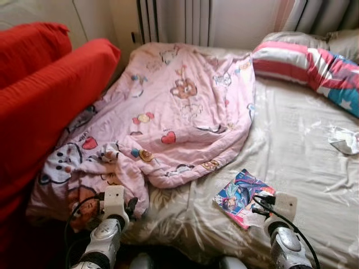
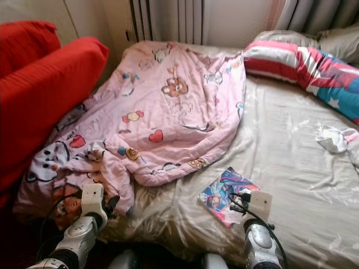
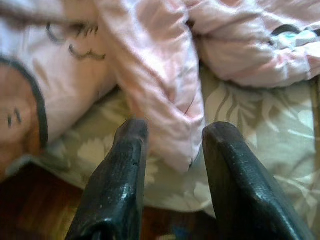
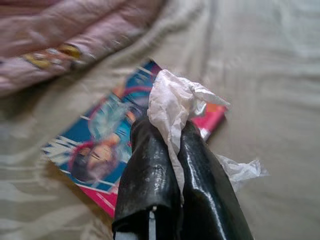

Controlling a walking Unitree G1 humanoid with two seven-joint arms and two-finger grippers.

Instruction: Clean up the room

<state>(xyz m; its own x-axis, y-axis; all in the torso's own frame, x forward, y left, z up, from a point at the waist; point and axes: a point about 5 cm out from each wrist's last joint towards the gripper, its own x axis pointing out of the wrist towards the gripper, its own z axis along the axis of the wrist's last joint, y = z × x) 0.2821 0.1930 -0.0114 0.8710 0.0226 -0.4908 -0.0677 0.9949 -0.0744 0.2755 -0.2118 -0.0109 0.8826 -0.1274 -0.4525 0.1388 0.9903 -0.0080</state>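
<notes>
A crumpled white tissue is pinched in my right gripper, which is shut on it just above a colourful comic book lying on the beige bed sheet. More of the tissue trails beside the fingers. A pink cartoon-print blanket lies rumpled across the bed's left half. My left gripper is open at the bed's front left edge, with a hanging fold of the blanket right in front of its fingertips, not gripped.
A red sofa cushion presses against the bed's left side. A striped pillow lies at the far right, with another crumpled white scrap on the sheet near the right edge. Curtains hang behind the bed.
</notes>
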